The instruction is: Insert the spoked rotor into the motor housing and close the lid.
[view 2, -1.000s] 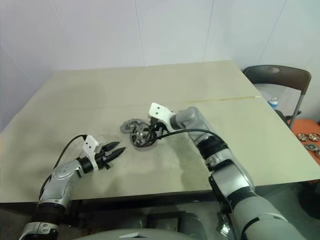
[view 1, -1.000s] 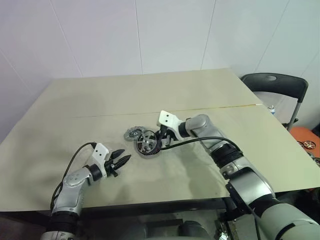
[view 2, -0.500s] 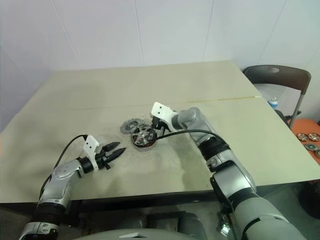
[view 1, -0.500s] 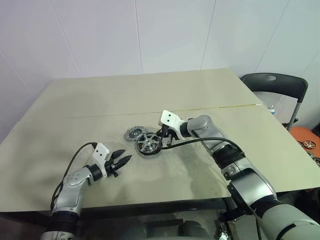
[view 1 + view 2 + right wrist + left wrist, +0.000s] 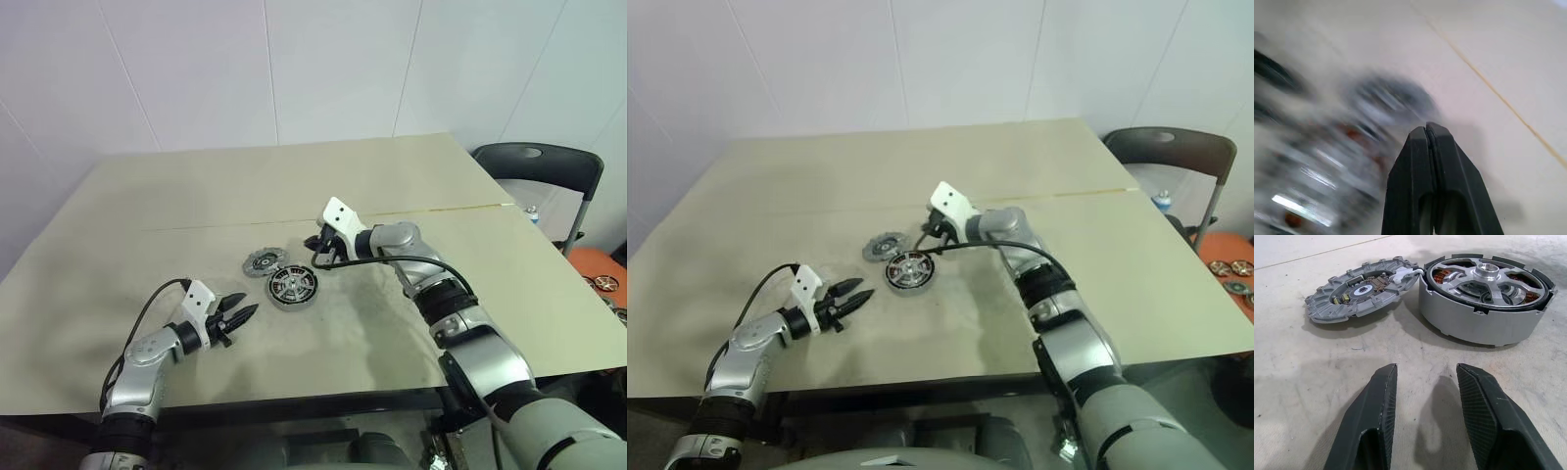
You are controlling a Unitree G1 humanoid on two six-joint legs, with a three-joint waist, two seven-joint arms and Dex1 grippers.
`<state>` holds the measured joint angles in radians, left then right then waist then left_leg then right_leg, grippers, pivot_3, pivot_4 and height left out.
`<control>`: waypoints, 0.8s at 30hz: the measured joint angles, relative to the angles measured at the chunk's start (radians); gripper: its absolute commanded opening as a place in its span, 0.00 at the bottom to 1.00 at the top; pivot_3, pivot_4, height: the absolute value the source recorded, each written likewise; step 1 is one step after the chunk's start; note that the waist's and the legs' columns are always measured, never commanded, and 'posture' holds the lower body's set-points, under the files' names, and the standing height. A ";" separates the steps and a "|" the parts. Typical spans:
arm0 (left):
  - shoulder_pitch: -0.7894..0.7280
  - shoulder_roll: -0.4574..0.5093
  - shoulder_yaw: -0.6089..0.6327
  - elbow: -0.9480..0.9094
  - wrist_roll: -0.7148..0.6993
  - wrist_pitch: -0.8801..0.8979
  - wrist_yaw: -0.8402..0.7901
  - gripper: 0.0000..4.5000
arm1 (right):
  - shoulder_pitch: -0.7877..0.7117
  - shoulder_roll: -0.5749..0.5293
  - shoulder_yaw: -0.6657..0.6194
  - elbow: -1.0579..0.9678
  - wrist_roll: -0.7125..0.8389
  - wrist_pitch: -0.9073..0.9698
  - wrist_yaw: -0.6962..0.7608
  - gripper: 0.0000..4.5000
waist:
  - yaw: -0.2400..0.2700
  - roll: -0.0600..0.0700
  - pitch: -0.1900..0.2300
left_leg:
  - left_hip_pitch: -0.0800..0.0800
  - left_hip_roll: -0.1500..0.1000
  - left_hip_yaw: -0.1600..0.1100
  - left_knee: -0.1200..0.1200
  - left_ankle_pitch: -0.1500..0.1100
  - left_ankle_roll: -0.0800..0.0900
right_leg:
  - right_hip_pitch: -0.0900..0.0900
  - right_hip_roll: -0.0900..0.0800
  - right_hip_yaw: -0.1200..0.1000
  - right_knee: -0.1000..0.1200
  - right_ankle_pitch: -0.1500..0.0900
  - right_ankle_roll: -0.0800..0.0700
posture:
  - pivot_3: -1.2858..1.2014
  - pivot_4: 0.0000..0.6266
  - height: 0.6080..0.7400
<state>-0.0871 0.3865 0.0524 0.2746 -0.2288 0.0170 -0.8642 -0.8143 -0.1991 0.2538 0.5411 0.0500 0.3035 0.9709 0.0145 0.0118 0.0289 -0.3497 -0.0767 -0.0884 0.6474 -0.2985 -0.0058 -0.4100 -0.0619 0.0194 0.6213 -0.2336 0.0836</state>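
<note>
**Right gripper lifted clear of the seated rotor**

Change since the earlier frames: a second ago we were seeing the right gripper (image 5: 319,247) at the spoked rotor, which was tilted over the motor housing (image 5: 293,288). The rotor is now lying flat in the housing, and the right gripper is hovering just past its far right side, apart from it, fingers pressed together on nothing. The left gripper (image 5: 240,318) is sitting where it was.

Items, as we are finding them:

- Spoked rotor (image 5: 1484,279): resting inside the motor housing, silver spokes and hub facing up, copper windings showing between the spokes.
- Lid (image 5: 263,261): lying on the desk just beside the housing on its far left side, its notched rim leaning against the housing wall in the left wrist view; not yet fitted.
- Left gripper: low over the desk, pointing toward the housing and lid, near both but touching neither, its fingers (image 5: 1374,421) parted a moderate way and empty.
- Right gripper: above the desk, closer to the housing than to the lid.
</note>
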 measured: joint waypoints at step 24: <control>-0.036 0.036 0.011 -0.159 -0.107 0.112 -0.003 0.46 | 0.185 0.023 -0.072 -0.190 0.196 0.234 0.002 0.01 | -0.011 -0.004 0.000 | 0.000 0.002 0.002 0.000 0.000 0.000 | -0.001 0.002 0.001 -0.001 0.000 0.000 | 0.52 0.00 1.00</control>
<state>-0.1227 0.4227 0.0632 0.1159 -0.3356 0.1289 -0.8668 -0.6293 -0.1761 0.1815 0.3508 0.2463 0.5380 0.9729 0.0030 0.0081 0.0284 -0.3497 -0.0750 -0.0869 0.6471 -0.2990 -0.0054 -0.4109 -0.0599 0.0208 0.6207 -0.2336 0.0838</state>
